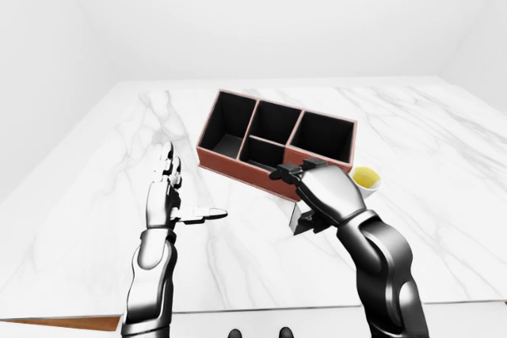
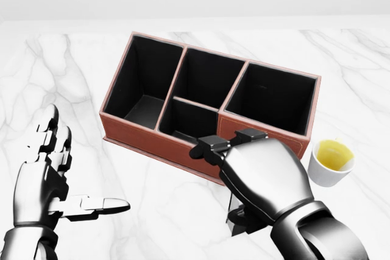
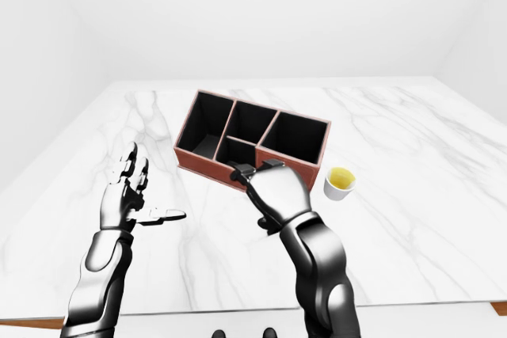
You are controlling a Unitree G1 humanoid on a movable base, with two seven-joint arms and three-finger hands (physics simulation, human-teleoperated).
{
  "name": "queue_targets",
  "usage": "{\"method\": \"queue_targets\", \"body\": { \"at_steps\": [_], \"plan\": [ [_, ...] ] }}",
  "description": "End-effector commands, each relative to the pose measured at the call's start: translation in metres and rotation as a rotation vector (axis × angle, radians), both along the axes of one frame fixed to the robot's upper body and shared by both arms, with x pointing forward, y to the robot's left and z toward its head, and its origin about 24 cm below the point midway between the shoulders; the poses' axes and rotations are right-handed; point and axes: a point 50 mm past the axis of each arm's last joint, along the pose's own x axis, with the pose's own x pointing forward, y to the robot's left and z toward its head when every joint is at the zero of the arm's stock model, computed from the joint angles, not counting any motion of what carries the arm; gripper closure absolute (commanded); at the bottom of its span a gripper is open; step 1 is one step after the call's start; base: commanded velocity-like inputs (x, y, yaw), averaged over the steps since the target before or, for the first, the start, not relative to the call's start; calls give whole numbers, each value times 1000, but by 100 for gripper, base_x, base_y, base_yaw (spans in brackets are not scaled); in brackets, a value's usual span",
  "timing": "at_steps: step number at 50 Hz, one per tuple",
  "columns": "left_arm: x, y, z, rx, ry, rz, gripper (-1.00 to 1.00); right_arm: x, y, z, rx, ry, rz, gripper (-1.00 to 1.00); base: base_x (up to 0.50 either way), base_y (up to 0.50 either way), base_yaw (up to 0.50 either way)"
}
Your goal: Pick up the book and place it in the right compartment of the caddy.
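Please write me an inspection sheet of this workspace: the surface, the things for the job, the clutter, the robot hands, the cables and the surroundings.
Surface: white marble table, brown edge at the left-eye view's bottom left.
Job's things: brown caddy, black inside, lies at an angle; all its compartments look empty. A dark thing under the right robot hand may be the book; mostly hidden, cannot confirm.
Clutter: white cup with yellow liquid, just right of the caddy, apart from it.
Robot hands: left robot hand open, fingers up, thumb out, holds nothing. Right robot hand is by the caddy's near wall, fingers curled.
Cables: nothing seen.
Surroundings: plain white walls; nothing else seen.
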Motion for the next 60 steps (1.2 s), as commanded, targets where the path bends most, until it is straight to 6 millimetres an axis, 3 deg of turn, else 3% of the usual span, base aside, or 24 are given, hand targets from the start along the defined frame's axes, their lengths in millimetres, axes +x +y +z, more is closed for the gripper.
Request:
{"method": "queue_targets", "body": {
  "at_steps": [1, 44, 60],
  "plan": [
    [1, 1, 0, 0, 1, 2, -100, 11, -5, -12, -73, 39, -6, -25, 0, 0, 0],
    [3, 3, -6, -6, 13, 16, -100, 25, -10, -29, -138, 109, -21, -26, 0, 0, 0],
    [3, 4, -7, -6, 15, 18, -100, 32, -14, -46, -156, 187, -30, -27, 0, 0, 0]
  ]
}}
